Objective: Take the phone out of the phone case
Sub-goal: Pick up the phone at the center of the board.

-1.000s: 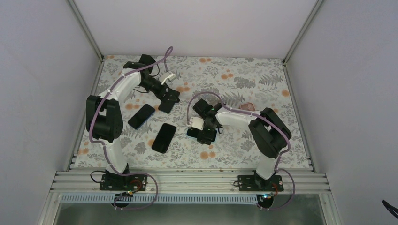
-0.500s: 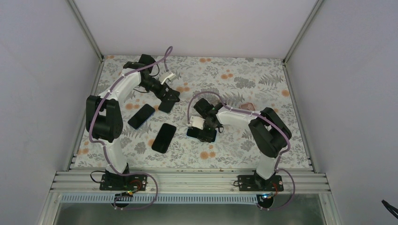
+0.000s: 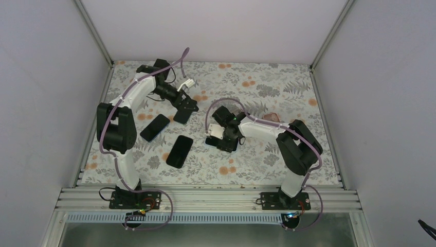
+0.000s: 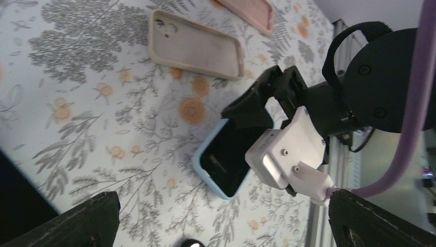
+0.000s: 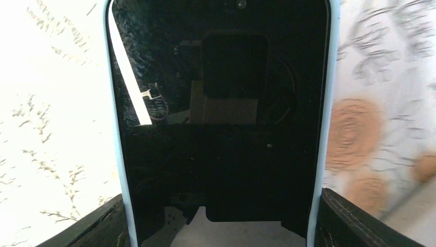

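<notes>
One phone (image 5: 221, 128) is held screen-up in its blue case (image 4: 198, 162) just above the table (image 3: 288, 92). Right gripper (image 3: 225, 140) is straddling the case, its jaws clamping it. Left gripper (image 3: 185, 106) is hovering well apart from the case, jaws wide.

The phone (image 5: 221, 128) is a black slab held flat with its dark, glossy screen facing up. The glass reflects dim shapes from above, and a small camera dot sits at its top edge. It is fully seated in a light blue phone case (image 5: 333, 103), whose thin rim runs along both long sides and round the corners. Together they are held just above the floral tabletop (image 4: 103, 103), near its middle.
</notes>
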Action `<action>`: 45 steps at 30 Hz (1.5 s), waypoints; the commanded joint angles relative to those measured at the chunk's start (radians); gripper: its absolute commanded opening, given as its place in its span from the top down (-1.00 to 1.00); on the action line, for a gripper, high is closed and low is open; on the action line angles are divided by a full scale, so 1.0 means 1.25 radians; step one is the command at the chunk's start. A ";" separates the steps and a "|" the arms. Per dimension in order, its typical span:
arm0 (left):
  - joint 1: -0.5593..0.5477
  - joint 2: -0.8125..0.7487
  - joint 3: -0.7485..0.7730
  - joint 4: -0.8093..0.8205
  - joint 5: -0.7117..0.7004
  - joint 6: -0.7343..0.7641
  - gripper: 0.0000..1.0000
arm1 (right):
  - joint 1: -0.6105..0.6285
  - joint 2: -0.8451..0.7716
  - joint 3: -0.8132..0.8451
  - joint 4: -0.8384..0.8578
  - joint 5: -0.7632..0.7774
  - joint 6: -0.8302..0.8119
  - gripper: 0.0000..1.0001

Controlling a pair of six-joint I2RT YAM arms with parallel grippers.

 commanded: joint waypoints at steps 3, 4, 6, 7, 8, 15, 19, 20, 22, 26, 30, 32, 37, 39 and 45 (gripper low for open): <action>-0.024 0.089 0.074 -0.140 0.113 0.058 -1.00 | -0.008 -0.044 0.102 0.061 0.088 0.030 -0.23; -0.028 0.099 0.081 -0.142 0.113 0.055 -1.00 | -0.008 -0.040 0.119 0.064 0.093 0.031 -0.23; -0.031 0.117 0.091 -0.144 0.115 0.043 -1.00 | -0.008 -0.033 0.151 0.070 0.096 0.034 -0.20; -0.033 0.124 0.095 -0.141 0.114 0.037 -1.00 | -0.007 -0.031 0.167 0.074 0.100 0.036 -0.19; -0.033 0.130 0.099 -0.136 0.107 0.030 -1.00 | -0.007 -0.030 0.179 0.079 0.101 0.035 -0.18; -0.039 0.151 0.117 -0.096 0.100 -0.020 -0.97 | -0.005 -0.006 0.267 0.084 0.117 0.026 -0.15; -0.039 0.149 0.127 -0.074 0.092 -0.043 -0.94 | -0.005 -0.005 0.298 0.079 0.111 0.021 -0.13; -0.034 0.143 0.128 -0.064 0.090 -0.051 -0.94 | -0.005 -0.012 0.295 0.078 0.109 0.018 -0.13; -0.014 0.135 0.141 -0.060 0.101 -0.049 -0.95 | -0.008 -0.021 0.284 0.077 0.109 0.014 -0.15; 0.029 0.152 0.272 -0.164 0.144 0.008 -0.99 | -0.009 -0.031 0.249 0.069 0.107 0.011 -0.16; 0.079 0.148 0.347 -0.188 0.173 0.005 -1.00 | -0.011 -0.041 0.223 0.071 0.112 0.013 -0.16; 0.099 0.139 0.346 -0.188 0.174 0.011 -1.00 | -0.014 -0.051 0.220 0.073 0.112 0.015 -0.17; 0.107 0.131 0.275 -0.187 0.173 0.039 -1.00 | -0.020 -0.069 0.240 0.079 0.112 0.021 -0.16; 0.106 0.136 0.248 -0.187 0.184 0.048 -1.00 | -0.019 -0.068 0.260 0.079 0.109 0.025 -0.15; 0.091 0.158 0.238 -0.182 0.200 0.046 -0.99 | -0.017 -0.047 0.333 0.079 0.105 0.036 -0.12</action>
